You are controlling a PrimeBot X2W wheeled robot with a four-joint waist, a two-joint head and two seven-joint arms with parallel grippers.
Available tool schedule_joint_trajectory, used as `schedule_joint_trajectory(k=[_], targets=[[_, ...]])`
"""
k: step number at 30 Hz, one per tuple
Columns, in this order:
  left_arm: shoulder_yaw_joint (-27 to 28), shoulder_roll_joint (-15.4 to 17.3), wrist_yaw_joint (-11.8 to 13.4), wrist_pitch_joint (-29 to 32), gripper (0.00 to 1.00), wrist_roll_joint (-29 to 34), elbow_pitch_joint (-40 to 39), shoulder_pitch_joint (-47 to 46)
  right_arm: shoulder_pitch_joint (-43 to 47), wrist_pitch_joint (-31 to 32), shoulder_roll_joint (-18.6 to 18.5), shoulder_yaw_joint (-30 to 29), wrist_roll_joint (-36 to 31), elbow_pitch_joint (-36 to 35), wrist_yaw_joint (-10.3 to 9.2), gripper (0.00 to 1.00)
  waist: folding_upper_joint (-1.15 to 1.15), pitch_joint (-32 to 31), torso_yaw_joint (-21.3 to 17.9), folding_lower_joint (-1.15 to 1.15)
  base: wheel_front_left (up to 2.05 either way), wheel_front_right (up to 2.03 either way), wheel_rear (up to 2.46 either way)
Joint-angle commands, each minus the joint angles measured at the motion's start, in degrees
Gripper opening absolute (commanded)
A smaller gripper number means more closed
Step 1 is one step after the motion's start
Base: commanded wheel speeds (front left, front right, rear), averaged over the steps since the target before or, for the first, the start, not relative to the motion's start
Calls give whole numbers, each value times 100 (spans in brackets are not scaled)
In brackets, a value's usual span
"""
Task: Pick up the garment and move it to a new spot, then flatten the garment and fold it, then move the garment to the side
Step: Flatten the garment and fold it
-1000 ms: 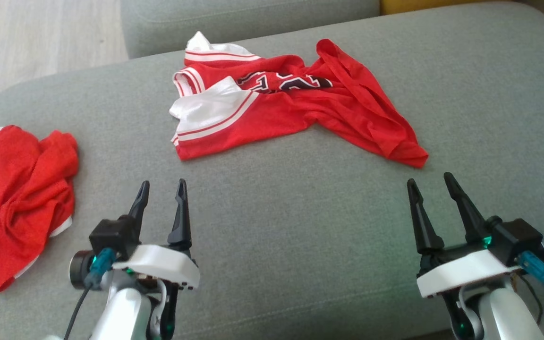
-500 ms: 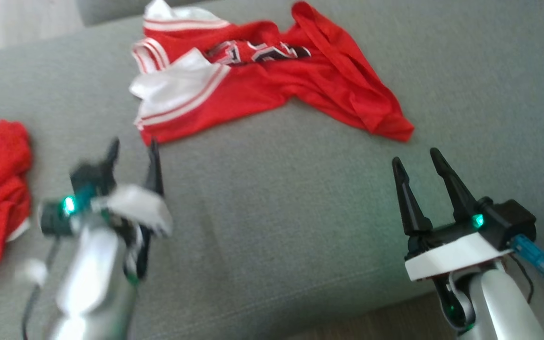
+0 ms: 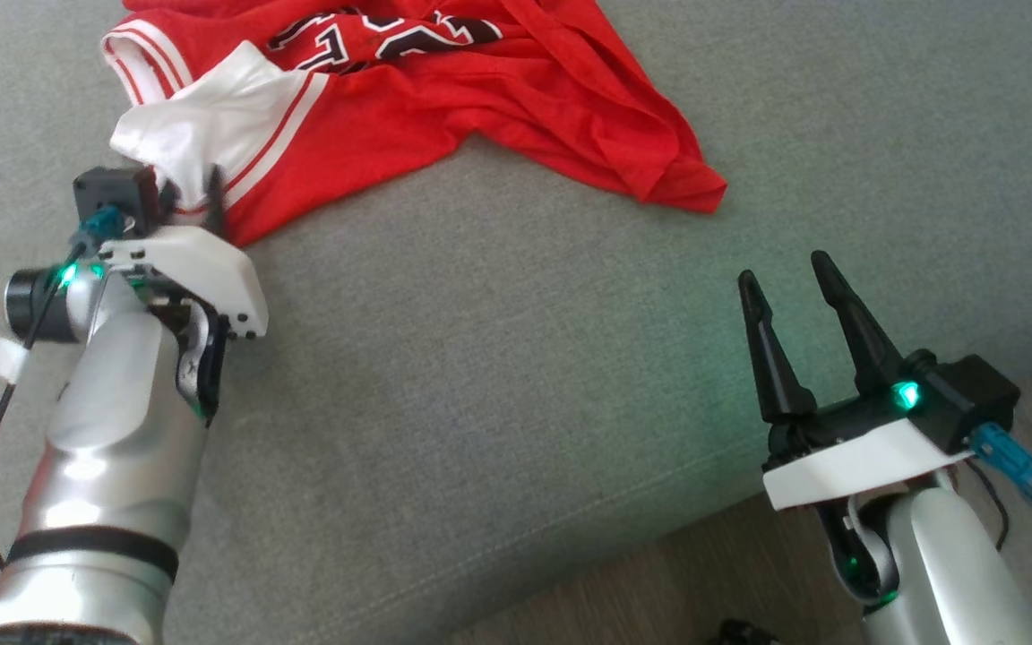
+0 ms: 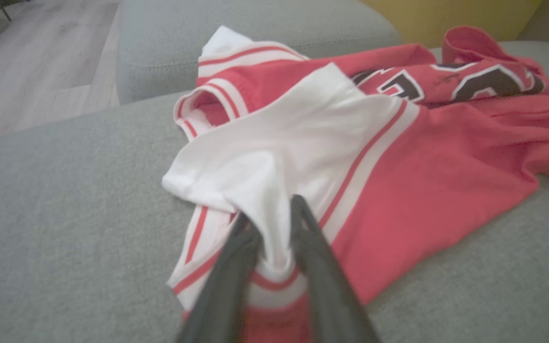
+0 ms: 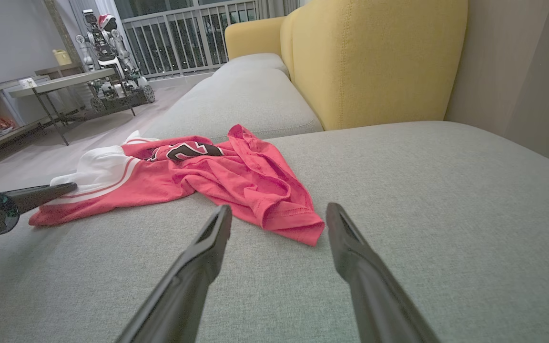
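The garment (image 3: 480, 116) is a crumpled red jersey with white striped trim and black lettering, lying on the grey sofa cushion (image 3: 498, 358). My left gripper (image 3: 192, 190) is at its near white corner. In the left wrist view the left gripper (image 4: 272, 212) is shut on a bunched fold of the garment's (image 4: 422, 157) white fabric. My right gripper (image 3: 785, 269) stands open over bare cushion near the front edge, well short of the garment's red tip. In the right wrist view the right gripper (image 5: 279, 209) holds nothing, and the garment (image 5: 236, 181) lies just beyond it.
The cushion's front edge (image 3: 570, 528) runs diagonally, with wooden floor (image 3: 623, 582) below it. A yellow backrest (image 5: 374, 57) rises behind the seat. A second grey cushion (image 5: 246, 95) lies beyond. A low table (image 5: 60, 81) and another robot (image 5: 107, 43) stand farther off.
The head camera has dropped and shifted. My left arm has reached forward to the garment's white corner and its jaws have closed on the fabric. The right gripper has stayed open.
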Motion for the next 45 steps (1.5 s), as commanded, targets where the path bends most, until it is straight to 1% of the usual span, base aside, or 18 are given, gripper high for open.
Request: schedule_joint_trajectory(k=[1, 4, 7, 9, 13, 14, 17, 19, 22, 25, 27, 28, 29, 32, 34, 37, 40, 45], targets=[[118, 212, -10, -131, 0, 65, -118, -291, -138, -48, 0, 110, 25, -145, -1, 100, 0, -19, 16, 0, 0, 0, 0], [4, 176, -95, -339, 0, 135, -113, -382, -132, -51, 0, 47, 34, -94, -1, 100, 0, -70, 102, 0, 0, 0, 0], [-375, 163, -410, -441, 0, 384, -294, -295, -136, -53, 0, 61, 22, -49, -1, 100, 0, -182, 222, 0, 0, 0, 0], [-704, 209, -511, -469, 0, 657, -601, -114, -136, -53, 0, 40, 6, -12, -1, 100, 0, -311, 312, 0, 0, 0, 0], [-1246, 385, -589, -477, 0, 1076, -1884, 596, -130, -53, 0, -155, -36, 127, -1, 100, 0, -633, 525, 0, 0, 0, 0], [-1246, 385, -589, -477, 0, 1076, -1884, 596, -130, -53, 0, -155, -36, 127, -1, 100, 0, -633, 525, 0, 0, 0, 0], [-1811, 699, -672, -478, 0, 1448, -2691, 1272, -113, -54, 0, -312, -37, 274, -1, 100, 0, -887, 688, 0, 0, 0, 0], [-2218, 951, -721, -478, 0, 1694, -3009, 1660, -89, -54, 0, -377, -18, 373, -1, 100, 0, -1047, 802, 0, 0, 0, 0], [-2765, 1349, -777, -479, 0, 2033, -3107, 2055, -67, -54, 0, -400, -13, 531, -1, 100, 0, -1218, 948, 0, 0, 0, 0], [-3391, 1713, -817, -479, 0, 2467, -3074, 2145, -85, -54, 0, -368, -1, 654, -1, 100, 0, -1298, 1060, 0, 0, 0, 0], [-3630, 1811, -829, -479, 0, 2529, -2900, 2196, -95, -54, 0, -316, -4, 727, -1, 100, 0, -1335, 1116, 0, 0, 0, 0], [-3658, 1824, -830, -479, 74, 2518, -2775, 2208, -99, -54, 0, -292, -12, 756, -1, 100, 0, -1351, 1137, 0, 0, 0, 0], [-3615, 1800, -787, -478, 100, 2462, -2660, 2211, -104, -53, 0, -278, -18, 781, -1, 100, 0, -1364, 1155, 0, 0, 0, 0], [-3124, 1544, -385, -479, 100, 1955, -2457, 2226, -91, -48, 0, -290, -44, 834, -1, 100, 0, -1415, 1214, 0, 0, 0, 0], [-2617, 1279, -40, -479, 100, 1390, -2480, 2307, -71, -34, 0, -307, -64, 850, -1, 100, 0, -1455, 1238, 0, 0, 0, 0], [-1912, 858, 356, -479, 100, 540, -2649, 2541, -29, -3, 0, -339, -106, 844, -1, 100, 0, -1511, 1264, 0, 0, 0, 0], [-1528, 507, 498, -479, 100, -22, -2881, 2855, 19, 38, 0, -361, -128, 813, -1, 100, 0, -1550, 1259, 0, 0, 0, 0], [-1225, 138, 654, -479, 100, -433, -3071, 3345, 79, 105, 0, -376, -153, 756, -1, 100, 0, -1605, 1223, 0, 0, 0, 0]])
